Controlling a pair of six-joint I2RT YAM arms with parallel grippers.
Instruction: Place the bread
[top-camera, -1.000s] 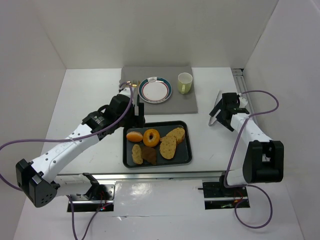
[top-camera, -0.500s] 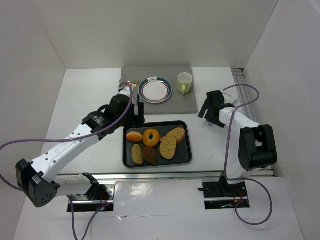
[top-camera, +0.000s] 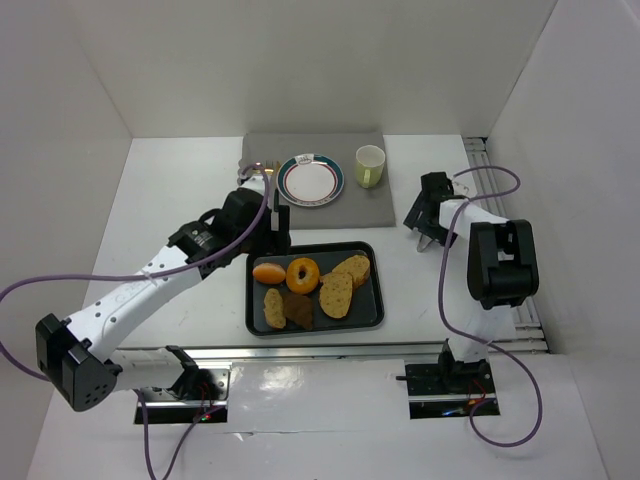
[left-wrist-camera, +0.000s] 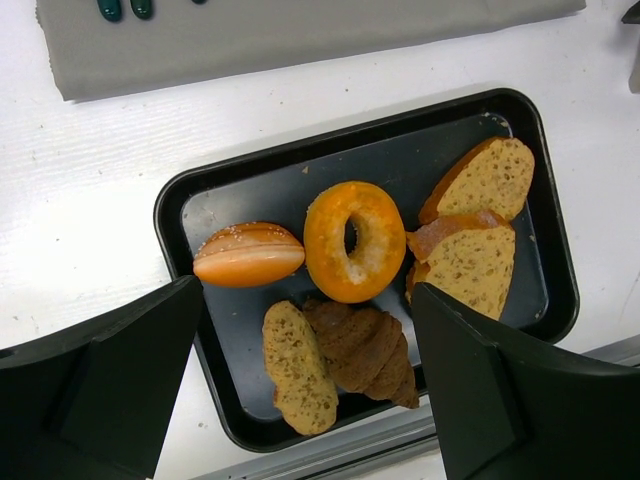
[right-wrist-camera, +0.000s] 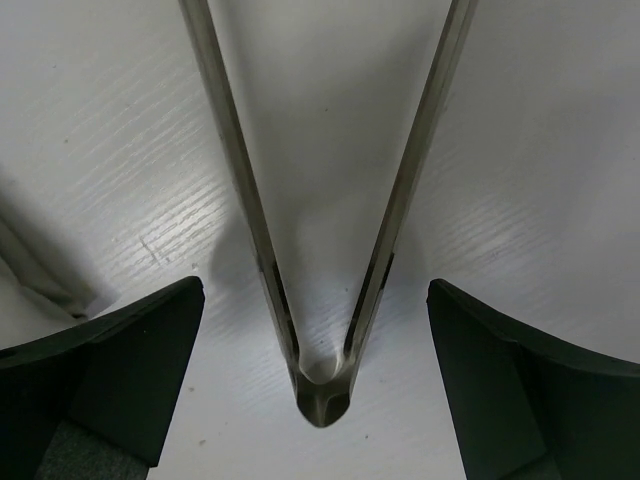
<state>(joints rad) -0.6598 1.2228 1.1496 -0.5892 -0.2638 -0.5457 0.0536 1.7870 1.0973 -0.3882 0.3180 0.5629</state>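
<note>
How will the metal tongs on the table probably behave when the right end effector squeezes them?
The tongs look like thin polished metal, so they may slip in the right end effector. Their two blades join only at one end, so squeezing probably springs them together.

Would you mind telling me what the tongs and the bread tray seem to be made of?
The tongs look like brushed steel: grey, thin, softly reflective. The tray looks like dark matte-coated metal or plastic; its dull sheen leaves that open.
</note>
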